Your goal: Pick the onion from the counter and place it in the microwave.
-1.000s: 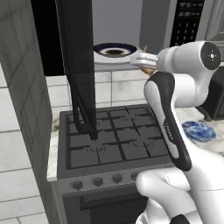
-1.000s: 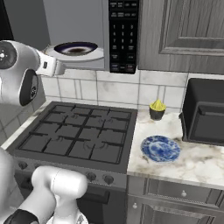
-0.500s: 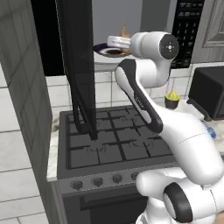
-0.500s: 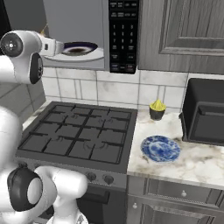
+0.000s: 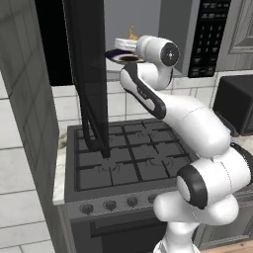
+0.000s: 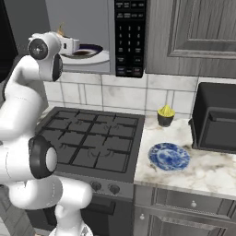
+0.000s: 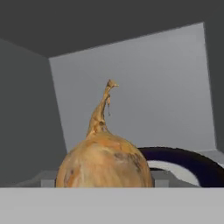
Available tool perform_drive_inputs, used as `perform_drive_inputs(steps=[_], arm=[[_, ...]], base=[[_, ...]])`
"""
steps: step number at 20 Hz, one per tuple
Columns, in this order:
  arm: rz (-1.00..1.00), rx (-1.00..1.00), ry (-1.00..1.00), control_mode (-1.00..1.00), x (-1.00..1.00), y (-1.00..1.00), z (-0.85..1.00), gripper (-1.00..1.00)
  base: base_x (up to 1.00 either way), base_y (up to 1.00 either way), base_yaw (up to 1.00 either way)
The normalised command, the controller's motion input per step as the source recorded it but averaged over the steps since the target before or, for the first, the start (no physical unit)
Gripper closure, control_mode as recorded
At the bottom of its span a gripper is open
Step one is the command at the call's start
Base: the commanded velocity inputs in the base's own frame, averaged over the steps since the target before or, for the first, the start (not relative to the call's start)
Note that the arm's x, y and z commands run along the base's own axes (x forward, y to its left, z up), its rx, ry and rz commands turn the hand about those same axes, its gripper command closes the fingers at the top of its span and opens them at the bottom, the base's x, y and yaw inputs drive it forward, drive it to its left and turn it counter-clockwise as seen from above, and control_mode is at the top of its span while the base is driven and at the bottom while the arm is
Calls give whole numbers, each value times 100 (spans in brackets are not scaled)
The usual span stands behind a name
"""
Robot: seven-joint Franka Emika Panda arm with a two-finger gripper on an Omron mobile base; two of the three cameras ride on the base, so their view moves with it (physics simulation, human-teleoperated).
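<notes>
Inside the microwave (image 6: pixel 87 27), the onion (image 7: pixel 105 162) sits before a dark-rimmed plate (image 7: pixel 192 164); jaws' grip unclear.

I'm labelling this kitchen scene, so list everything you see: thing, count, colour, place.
onion: 1, orange-brown, inside the microwave
microwave: 1, grey cavity, black door open, above the stove
plate: 1, dark-rimmed, in the microwave
stove: 1, black, below the microwave
blue plate: 1, on the counter
yellow-green item: 1, counter, by the wall
dark box: 1, black, counter's right
hand: 1, white, at the microwave opening; grip not visible
</notes>
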Motion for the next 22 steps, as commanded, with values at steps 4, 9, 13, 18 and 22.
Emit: perform_drive_inputs(steps=[4,9,13,18,22], arm=[[0,-11,5,-100,79,1,-11,100],[0,-14,23,-100,43,0,-3,100],[0,-14,37,-100,21,0,0,100],[0,-6,23,-100,37,1,-13,100],[0,0,12,-100,37,4,-23,100]], base=[[0,0,0],[0,0,0],[0,0,0],[0,0,0],[0,0,0]])
